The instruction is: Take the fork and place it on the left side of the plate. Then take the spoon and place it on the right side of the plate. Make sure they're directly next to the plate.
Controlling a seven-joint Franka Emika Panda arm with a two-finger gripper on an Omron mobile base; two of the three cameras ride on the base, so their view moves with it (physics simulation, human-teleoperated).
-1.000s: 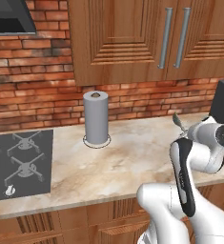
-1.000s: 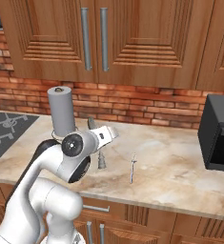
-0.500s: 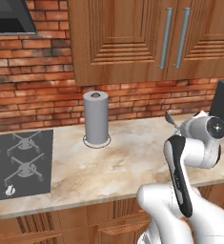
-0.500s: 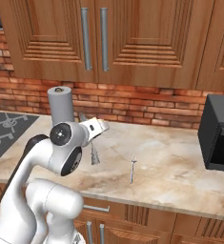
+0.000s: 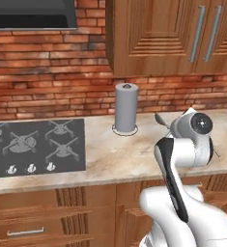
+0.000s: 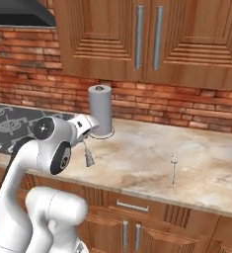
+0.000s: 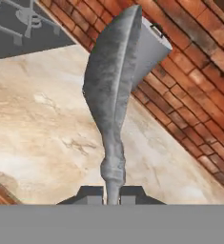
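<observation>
Spoon (image 7: 112,90) handle end hidden between gripper (image 7: 112,194) fingertips (image 7: 91,194) and lost below the view's bottom band; bowl seen broadside, its hollow face not readable. Paper-towel roll (image 7: 149,50) mostly masked behind the spoon bowl. Stove top (image 7: 23,26) cropped at the upper left corner of the hand view, and at the left edge in the left base view (image 5: 35,144). From the right base, gripper (image 6: 86,143) largely covered by the arm's own wrist; hanging spoon (image 6: 88,157) too small to resolve. Small utensil on the counter (image 6: 173,167): fork or not, too fine to tell. Range hood (image 5: 30,14) clipped at the top.
</observation>
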